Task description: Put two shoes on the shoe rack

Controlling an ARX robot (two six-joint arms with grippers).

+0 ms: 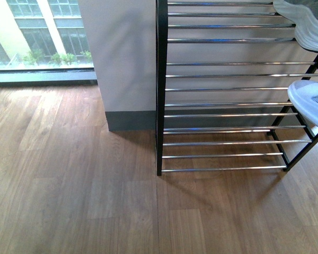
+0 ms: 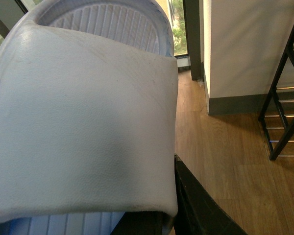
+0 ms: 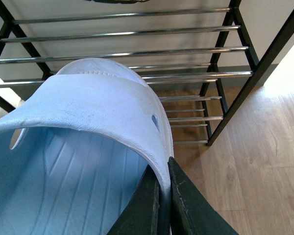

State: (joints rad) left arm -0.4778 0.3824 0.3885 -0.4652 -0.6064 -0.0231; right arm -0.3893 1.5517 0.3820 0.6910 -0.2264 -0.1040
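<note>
Right gripper (image 3: 164, 196): clenched on the side wall of the right-hand slide (image 3: 88, 112), with a dark finger on either side of the rim. The toe faces the chrome rods of the shoe rack (image 1: 160, 95). In your front view this slide (image 1: 310, 103) shows at the right edge, level with the rack's middle tier (whether it touches a rod, you cannot tell).

Left gripper (image 2: 169, 220): clamped on the left-hand slide (image 2: 88, 122), whose strap fills most of that wrist view. It is off the rack, over the wooden floor (image 1: 69, 185), near the grey wall (image 1: 122, 53).

A pale grey shape (image 1: 302, 21) sits at the rack's upper right, cropped and unidentifiable.
</note>
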